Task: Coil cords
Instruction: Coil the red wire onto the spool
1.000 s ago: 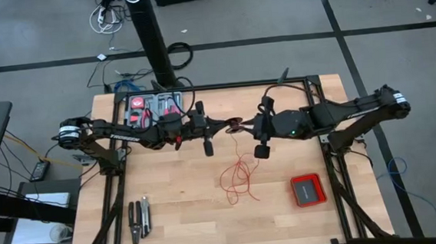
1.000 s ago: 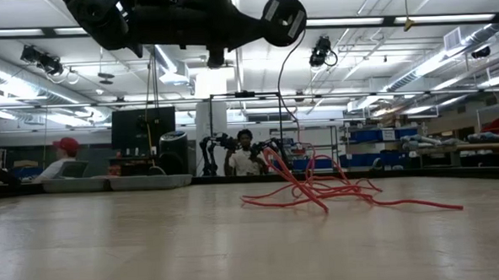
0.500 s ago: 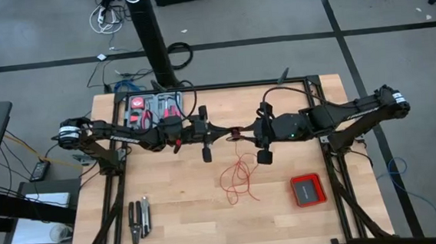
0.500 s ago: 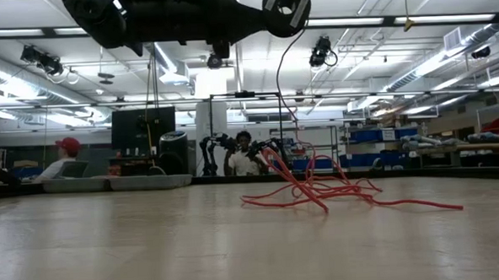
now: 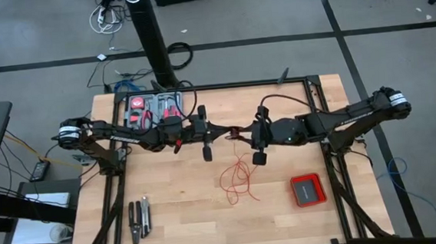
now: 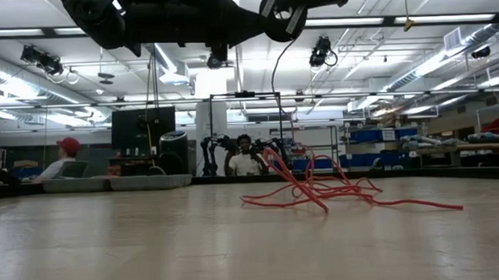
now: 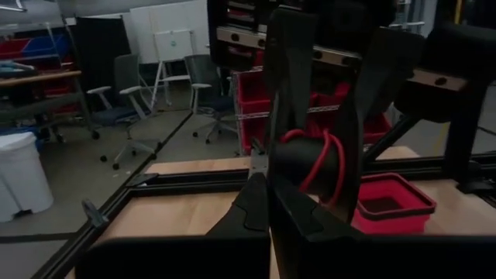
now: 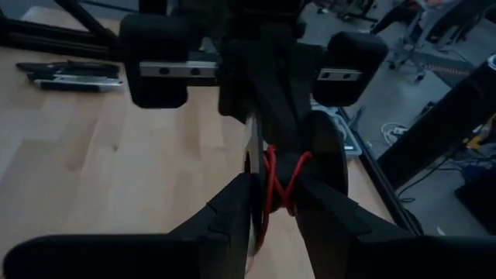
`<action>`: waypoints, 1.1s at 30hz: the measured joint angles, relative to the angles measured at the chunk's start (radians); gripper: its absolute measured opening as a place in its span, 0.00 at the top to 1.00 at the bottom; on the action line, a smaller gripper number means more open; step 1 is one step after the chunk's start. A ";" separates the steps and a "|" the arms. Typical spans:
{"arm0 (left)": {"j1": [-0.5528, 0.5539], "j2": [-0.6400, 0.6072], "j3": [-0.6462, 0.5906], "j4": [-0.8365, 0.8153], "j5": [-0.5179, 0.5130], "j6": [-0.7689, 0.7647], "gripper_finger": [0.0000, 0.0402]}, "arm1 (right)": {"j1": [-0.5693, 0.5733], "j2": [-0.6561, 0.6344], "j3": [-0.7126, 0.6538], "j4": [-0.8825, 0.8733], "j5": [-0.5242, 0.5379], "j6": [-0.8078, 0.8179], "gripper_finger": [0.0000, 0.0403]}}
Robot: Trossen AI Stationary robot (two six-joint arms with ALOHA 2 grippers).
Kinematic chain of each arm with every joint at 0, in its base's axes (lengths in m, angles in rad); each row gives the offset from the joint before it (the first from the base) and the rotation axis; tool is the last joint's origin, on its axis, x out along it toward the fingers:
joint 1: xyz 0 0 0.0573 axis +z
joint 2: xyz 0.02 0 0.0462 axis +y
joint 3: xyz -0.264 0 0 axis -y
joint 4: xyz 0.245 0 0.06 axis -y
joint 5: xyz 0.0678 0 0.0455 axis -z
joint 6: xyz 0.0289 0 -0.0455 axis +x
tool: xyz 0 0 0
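High view: we are mid-wind, both arms above the table [image 5: 171,217].
Left jaws [image 5: 226,129] clamp the spool [image 7: 306,167]; right jaws [image 5: 242,132] stand apart beside it (slack red wire [image 5: 240,178] lies below). Next, we'd regrasp the wire.

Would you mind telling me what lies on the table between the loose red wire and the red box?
Nothing: in the high view, only bare wooden table separates the loose wire from the red box.
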 joint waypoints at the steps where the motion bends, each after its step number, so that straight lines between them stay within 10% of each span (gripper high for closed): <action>1: 0.000 0.000 0.000 0.000 -0.013 0.000 1.00 | -0.005 0.000 0.000 0.000 -0.002 0.003 0.75; 15: -0.001 0.000 0.002 -0.021 -0.099 0.005 1.00 | -0.045 0.003 0.000 -0.019 -0.018 0.008 0.77; 26: 0.000 0.000 0.004 -0.028 -0.100 0.031 0.99 | -0.050 0.004 0.000 -0.030 -0.036 -0.016 0.98; 33: 0.001 -0.014 0.007 -0.055 -0.091 0.035 0.80 | -0.037 0.006 -0.001 -0.030 -0.001 -0.026 0.99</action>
